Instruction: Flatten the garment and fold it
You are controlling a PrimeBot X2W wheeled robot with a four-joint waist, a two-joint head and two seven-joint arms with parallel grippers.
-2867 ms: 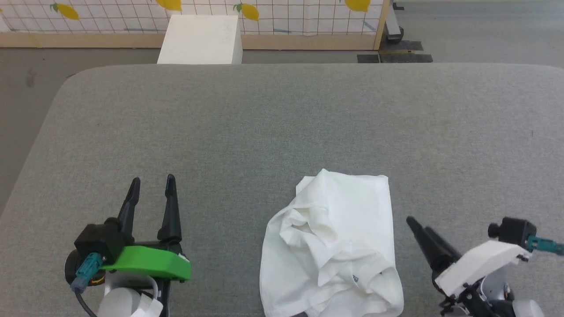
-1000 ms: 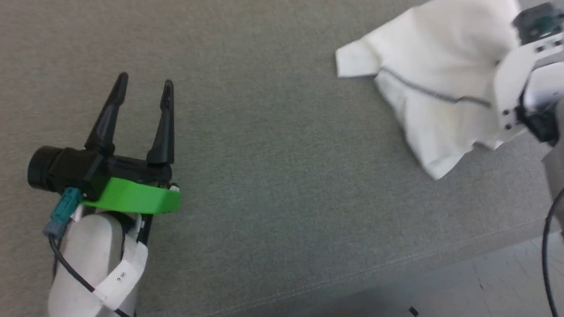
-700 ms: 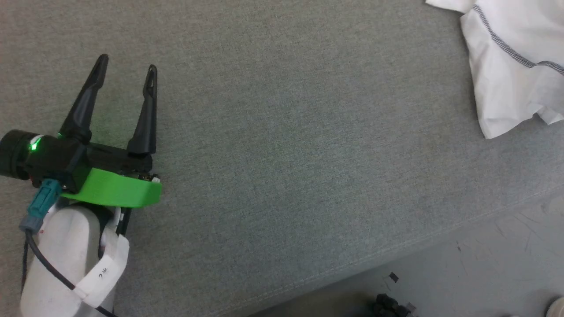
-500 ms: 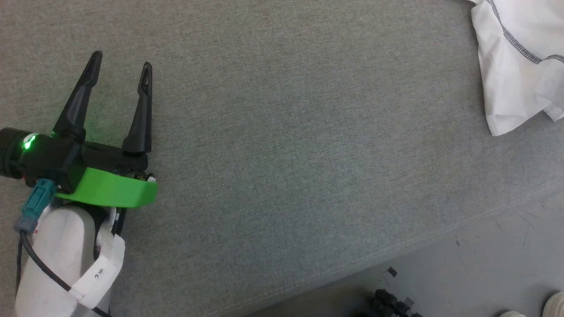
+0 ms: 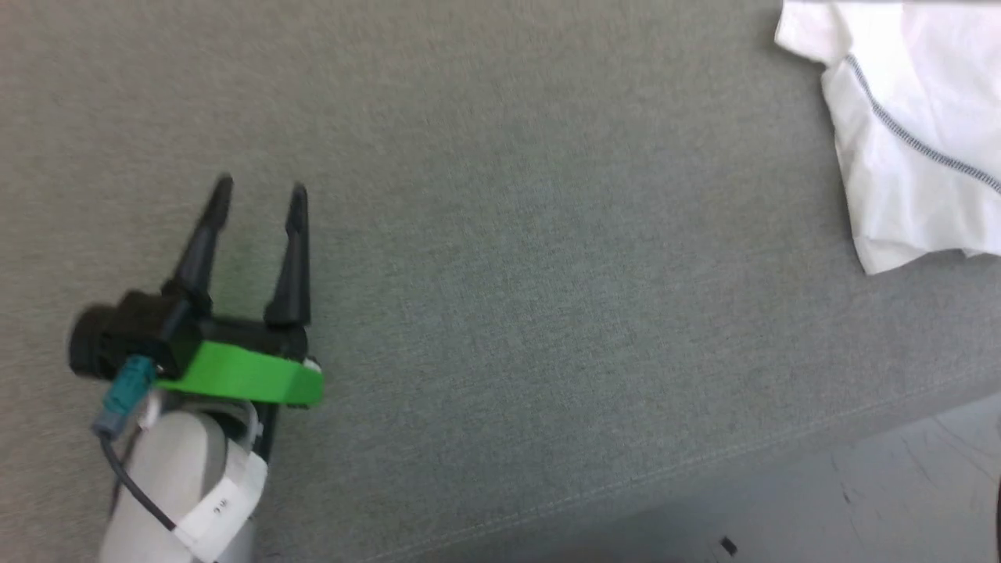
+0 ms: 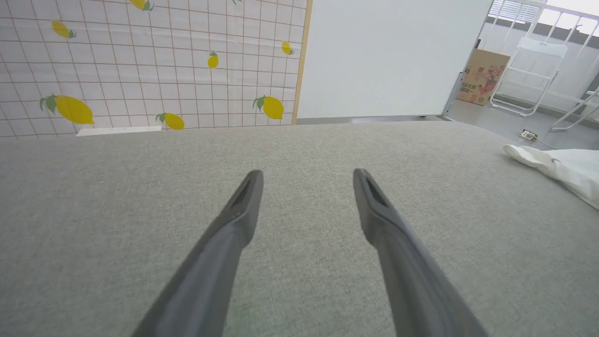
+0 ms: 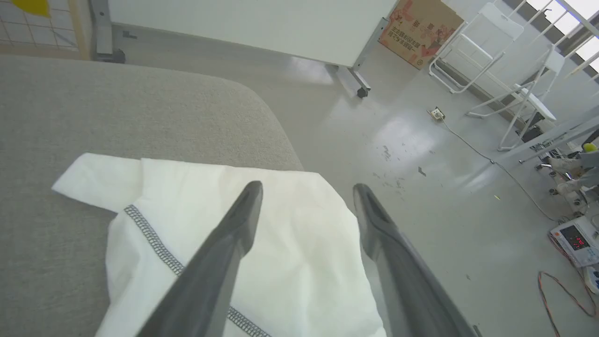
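Observation:
The white garment [image 5: 899,117] lies crumpled at the grey table's right end, with a line of dark zigzag stitching [image 7: 149,234] across it. In the left wrist view the garment [image 6: 561,171] sits far off to the right. My right gripper [image 7: 306,187] hangs open just above the garment [image 7: 178,187], near the table's rounded corner, with nothing held between its fingers. My left gripper [image 5: 260,189] stands open over bare table at the lower left, well away from the cloth, and its fingers [image 6: 243,210] are spread with nothing between them.
The grey padded table [image 5: 508,234] ends at a front edge at the lower right, with floor [image 5: 899,485] beyond. A lemon-print screen [image 6: 140,70] stands behind the table. A cardboard box [image 7: 416,30], a white rack [image 7: 491,56] and a cable [image 7: 514,182] are on the floor to the right.
The head camera has turned and dipped, so the whole picture shifted. Since the earliest frame the garment has gone from the table's front middle to its right end. Both grippers stay open.

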